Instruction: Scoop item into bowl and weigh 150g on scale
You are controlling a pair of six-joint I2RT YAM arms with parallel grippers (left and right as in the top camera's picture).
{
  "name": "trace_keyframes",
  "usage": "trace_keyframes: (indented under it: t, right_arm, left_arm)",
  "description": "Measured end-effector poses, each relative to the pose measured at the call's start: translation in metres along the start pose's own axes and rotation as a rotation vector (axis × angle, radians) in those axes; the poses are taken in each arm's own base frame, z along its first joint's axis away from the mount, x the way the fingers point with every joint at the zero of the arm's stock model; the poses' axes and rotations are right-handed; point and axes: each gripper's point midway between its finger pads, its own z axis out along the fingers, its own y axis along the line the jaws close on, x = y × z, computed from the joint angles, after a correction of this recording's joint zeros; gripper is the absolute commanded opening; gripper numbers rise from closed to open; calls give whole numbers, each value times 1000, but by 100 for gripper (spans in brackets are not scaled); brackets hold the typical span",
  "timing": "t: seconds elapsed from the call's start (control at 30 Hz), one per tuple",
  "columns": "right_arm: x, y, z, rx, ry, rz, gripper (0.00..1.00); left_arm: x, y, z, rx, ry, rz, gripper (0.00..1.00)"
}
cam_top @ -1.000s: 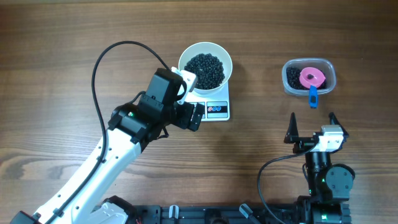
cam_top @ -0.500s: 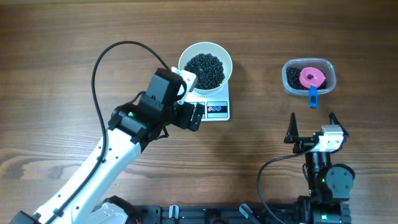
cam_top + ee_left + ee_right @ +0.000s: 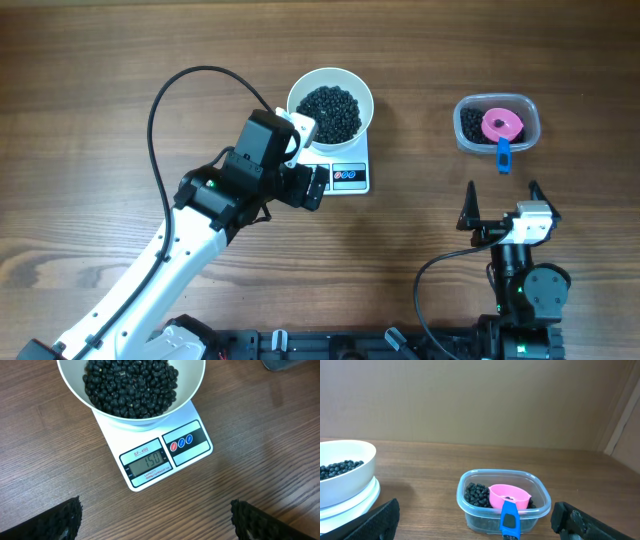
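The white bowl [image 3: 363, 88] stands on the white scale [image 3: 350, 178], filled with the item, a heap of small black beans [image 3: 330, 110]. In the left wrist view the bowl [image 3: 192, 387] and its beans [image 3: 130, 385] fill the top, and the scale [image 3: 165, 455] shows 150 on its display. My left gripper [image 3: 156, 522] hovers open over bare wood just in front of the scale, holding nothing. My right gripper [image 3: 500, 205] stands open and empty near the table's front edge, facing the tub.
A clear plastic tub [image 3: 470, 130] at the right holds more black beans and a pink scoop [image 3: 502, 124] with a blue handle [image 3: 503, 155]. The right wrist view shows the tub [image 3: 475, 510] close ahead. The left arm [image 3: 215, 195] lies diagonally across the left front.
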Motion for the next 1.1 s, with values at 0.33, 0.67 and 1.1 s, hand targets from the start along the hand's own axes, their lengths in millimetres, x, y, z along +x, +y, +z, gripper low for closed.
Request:
trace_keyframes:
  t: [0.33, 0.67, 1.1]
  right_arm:
    - [0, 0, 0, 0, 0, 0, 100]
    - [-1, 0, 0, 1, -2, 0, 100]
    - [-1, 0, 0, 0, -3, 0, 100]
  left_arm:
    - [13, 2, 0, -6, 54, -4, 85]
    - [-48, 1, -4, -7, -201, -2, 100]
    - [-63, 84, -104, -297, -576, -254, 100]
